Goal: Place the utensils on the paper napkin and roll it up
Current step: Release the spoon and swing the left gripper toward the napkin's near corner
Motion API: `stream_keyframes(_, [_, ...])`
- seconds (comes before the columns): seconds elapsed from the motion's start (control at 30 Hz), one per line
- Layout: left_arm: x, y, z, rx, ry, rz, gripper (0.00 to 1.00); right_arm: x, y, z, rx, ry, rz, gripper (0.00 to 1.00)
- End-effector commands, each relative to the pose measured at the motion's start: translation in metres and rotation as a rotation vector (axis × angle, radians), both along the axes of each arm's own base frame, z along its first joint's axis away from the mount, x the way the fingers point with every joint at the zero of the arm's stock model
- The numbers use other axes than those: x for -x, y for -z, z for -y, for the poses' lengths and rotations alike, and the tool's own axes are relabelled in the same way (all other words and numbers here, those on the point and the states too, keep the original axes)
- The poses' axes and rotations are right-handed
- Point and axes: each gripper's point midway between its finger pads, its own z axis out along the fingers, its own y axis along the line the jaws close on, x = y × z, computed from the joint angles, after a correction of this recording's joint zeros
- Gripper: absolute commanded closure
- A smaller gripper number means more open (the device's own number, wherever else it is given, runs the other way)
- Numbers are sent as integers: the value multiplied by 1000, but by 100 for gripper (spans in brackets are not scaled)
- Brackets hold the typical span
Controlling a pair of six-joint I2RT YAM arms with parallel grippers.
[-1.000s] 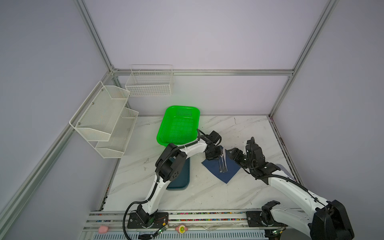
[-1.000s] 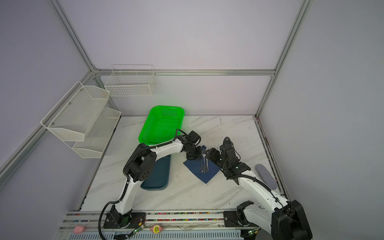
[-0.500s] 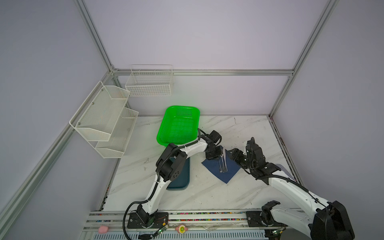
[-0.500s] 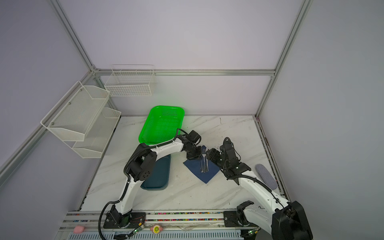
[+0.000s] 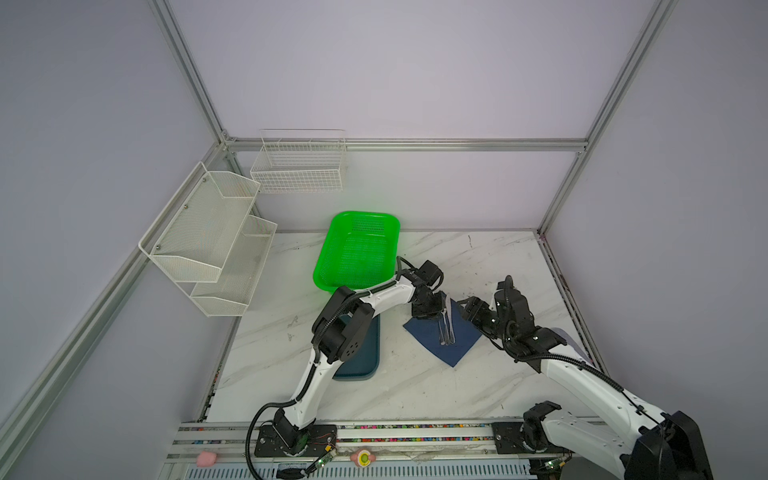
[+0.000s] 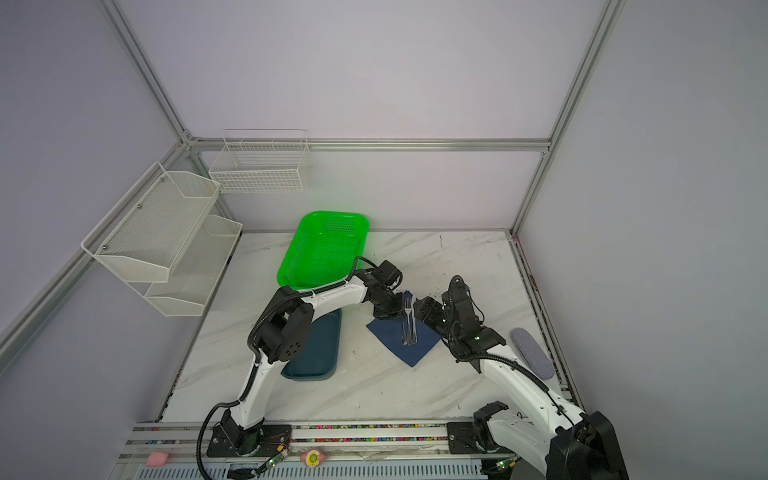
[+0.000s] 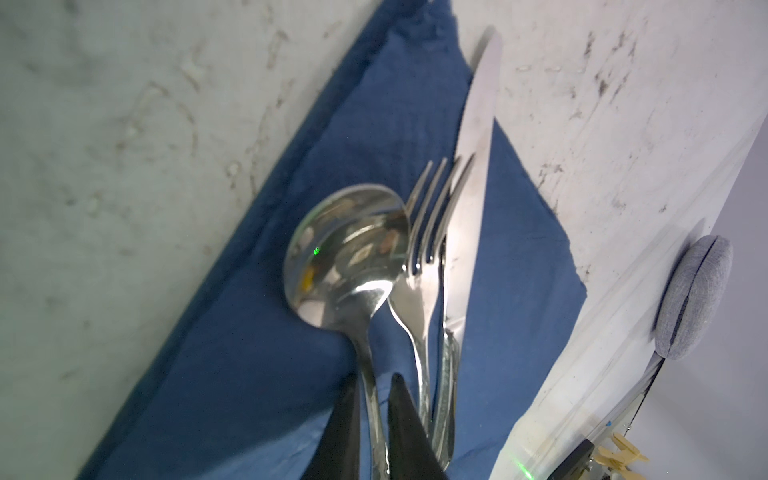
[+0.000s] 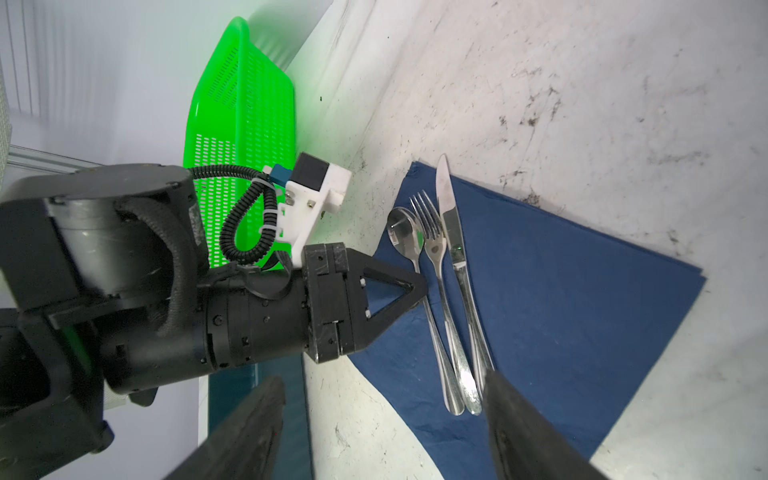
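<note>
The navy paper napkin (image 5: 461, 345) (image 6: 415, 353) lies flat on the marble table, one corner pointing to the front. The utensils (image 5: 446, 328) (image 6: 409, 326) lie side by side on it: spoon (image 7: 349, 257) (image 8: 401, 232), fork (image 7: 424, 257) (image 8: 430, 232) and knife (image 7: 473, 166) (image 8: 446, 199). My left gripper (image 7: 374, 380) (image 8: 419, 286) reaches in low, its jaws narrowly closed round the spoon's handle. On the napkin's right side my right gripper (image 8: 384, 378) (image 5: 467, 309) stands open and holds nothing. Its fingers (image 8: 511, 415) are well above the table.
A green perforated basket (image 5: 357, 249) stands behind the left arm. The dark teal tray (image 5: 361, 357) lies left of the napkin, partly under that arm. A grey oval pad (image 6: 532, 353) lies near the table's right edge. White wire racks (image 5: 208, 241) hang on the left wall.
</note>
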Motion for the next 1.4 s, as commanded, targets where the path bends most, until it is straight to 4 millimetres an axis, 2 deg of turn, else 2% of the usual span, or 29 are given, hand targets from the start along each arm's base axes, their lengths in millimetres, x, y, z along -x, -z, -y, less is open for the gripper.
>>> stream_keyframes(0.0, [-14, -75, 11, 105, 40, 170, 84, 5, -1, 14, 33, 56, -17, 23])
stream_keyframes(0.2, [-6, -107, -14, 89, 50, 305, 81, 16, -1, 29, 81, 92, -24, 23])
stream_keyframes(0.4, [17, -134, -47, 155, 13, 462, 81, 33, 21, 37, 189, 44, -117, 23])
stream_keyframes(0.5, [34, -146, -54, 242, 24, 518, 79, 41, 28, 34, 182, 0, -137, 24])
stream_keyframes(0.63, [55, -156, -60, 326, 60, 564, 77, 58, 44, 20, 82, -47, -189, 26])
stream_keyframes(0.7, [63, -167, -69, 345, 55, 607, 77, 66, 47, 8, 14, -102, -209, 26])
stream_keyframes(0.73, [70, -179, -74, 367, 65, 649, 76, 71, 49, 2, -21, -123, -221, 28])
stream_keyframes(0.8, [79, -190, -79, 390, 107, 718, 68, 78, 59, 0, -58, -118, -264, 31])
stream_keyframes(0.87, [88, -190, -81, 395, 169, 762, 63, 85, 69, -1, -82, -120, -296, 32])
stream_keyframes(0.97, [98, -185, -82, 384, 204, 730, 60, 91, 78, -4, -99, -133, -329, 35])
stream_keyframes(1.03, [107, -184, -77, 378, 249, 741, 56, 94, 80, -5, -102, -146, -338, 35])
stream_keyframes(1.2, [128, -166, -64, 294, 366, 780, 54, 98, 88, -11, -142, -172, -355, 35])
stream_keyframes(1.37, [135, -143, -57, 221, 468, 813, 55, 97, 95, -14, -148, -176, -357, 35])
